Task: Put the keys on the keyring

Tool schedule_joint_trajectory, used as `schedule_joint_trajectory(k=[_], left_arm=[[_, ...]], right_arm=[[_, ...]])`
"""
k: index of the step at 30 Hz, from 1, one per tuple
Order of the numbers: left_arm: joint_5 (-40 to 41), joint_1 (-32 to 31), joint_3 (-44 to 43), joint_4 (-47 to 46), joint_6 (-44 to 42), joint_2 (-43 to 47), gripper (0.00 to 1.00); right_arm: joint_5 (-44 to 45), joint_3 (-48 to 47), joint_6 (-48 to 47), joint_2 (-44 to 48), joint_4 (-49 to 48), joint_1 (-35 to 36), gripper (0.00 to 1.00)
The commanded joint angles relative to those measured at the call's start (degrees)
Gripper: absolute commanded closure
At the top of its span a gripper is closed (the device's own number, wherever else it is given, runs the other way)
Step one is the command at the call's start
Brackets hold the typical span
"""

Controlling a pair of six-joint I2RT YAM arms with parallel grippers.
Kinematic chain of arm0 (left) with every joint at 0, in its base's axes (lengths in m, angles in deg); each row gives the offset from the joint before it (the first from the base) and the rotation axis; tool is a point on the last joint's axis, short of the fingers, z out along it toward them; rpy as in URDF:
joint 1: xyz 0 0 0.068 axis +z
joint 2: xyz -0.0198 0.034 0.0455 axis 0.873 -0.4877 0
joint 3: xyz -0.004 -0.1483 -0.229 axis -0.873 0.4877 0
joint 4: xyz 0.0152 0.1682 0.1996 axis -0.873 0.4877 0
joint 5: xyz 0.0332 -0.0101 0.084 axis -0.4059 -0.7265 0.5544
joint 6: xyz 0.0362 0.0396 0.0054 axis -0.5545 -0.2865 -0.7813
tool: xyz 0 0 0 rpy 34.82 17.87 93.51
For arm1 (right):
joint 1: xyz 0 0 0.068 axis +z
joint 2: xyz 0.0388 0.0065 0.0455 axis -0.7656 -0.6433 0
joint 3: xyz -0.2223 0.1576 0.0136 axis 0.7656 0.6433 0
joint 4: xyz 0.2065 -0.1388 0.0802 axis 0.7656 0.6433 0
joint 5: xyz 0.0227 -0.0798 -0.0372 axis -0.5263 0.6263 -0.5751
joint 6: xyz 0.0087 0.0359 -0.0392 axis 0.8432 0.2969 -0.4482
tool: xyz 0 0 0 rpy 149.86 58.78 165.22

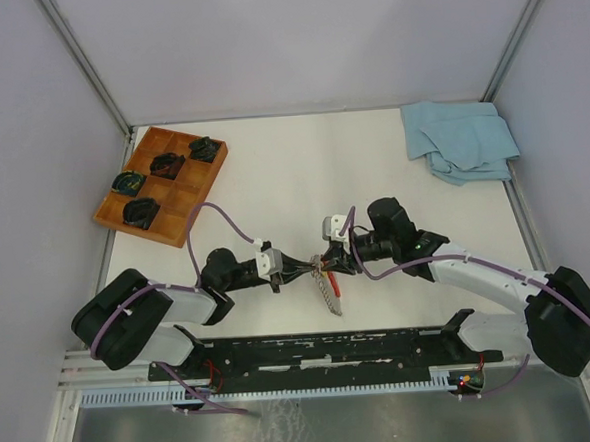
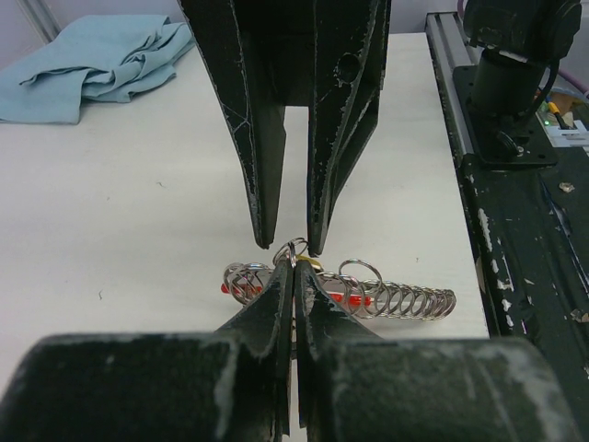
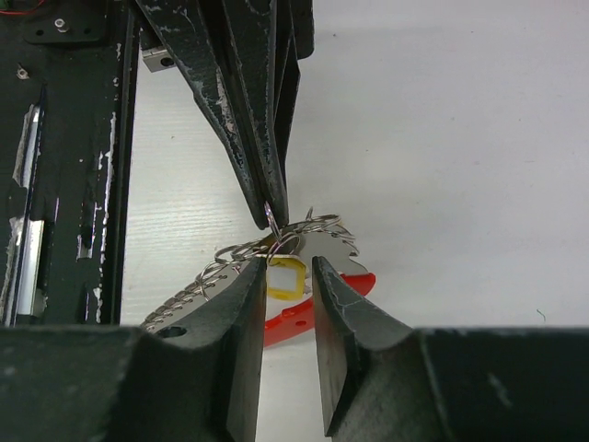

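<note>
between the parted right gripper (image 3: 288, 267) tips, the left gripper (image 2: 294, 276) pinches the keyring (image 2: 291, 249).

Quick headcount: two grippers, so left gripper (image 2: 294, 269) and right gripper (image 3: 287, 267). One keyring (image 2: 291, 249), one red strap (image 3: 299, 318), one silver coil chain (image 2: 414, 301). Only one yellow key (image 3: 283, 278) I can count for sure. The silver keys are a tangle, so I can't tell how many. One tray (image 1: 187, 200) with four black coils (image 1: 167, 166). One blue cloth (image 1: 460, 141).
</note>
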Motion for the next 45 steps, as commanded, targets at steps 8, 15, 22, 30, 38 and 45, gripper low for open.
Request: schedule_joint_trajectory(k=[8, 15, 22, 30, 38, 45], left_arm=[[-0.3, 0.2, -1.5, -4.3, 2.4, 0.6, 0.97], [-0.5, 0.2, -1.3, -4.0, 2.2, 1.0, 0.97], [-0.5, -0.8, -2.0, 2.0, -1.7, 3.1, 0.97], [2.3, -3.1, -3.6, 10.9, -7.9, 5.2, 0.97], [0.1, 0.2, -2.0, 7.1, -5.1, 5.3, 0.97], [-7.9, 3.0, -3.9, 9.9, -5.0, 5.2, 0.97]], right_arm=[[-3.3, -0.6, 3.9, -1.2, -4.4, -0.1, 0.74], [-2.2, -1.1, 10.7, -1.9, -6.3, -0.2, 0.96], [3.0, -4.2, 25.7, -1.7, -4.6, 0.0, 0.99], [14.5, -10.1, 40.3, -1.4, 2.0, 0.6, 0.89], [9.7, -9.3, 21.8, 3.8, 7.5, 0.0, 0.55], [-0.6, -5.2, -9.7, 8.2, 14.2, -1.1, 0.53]])
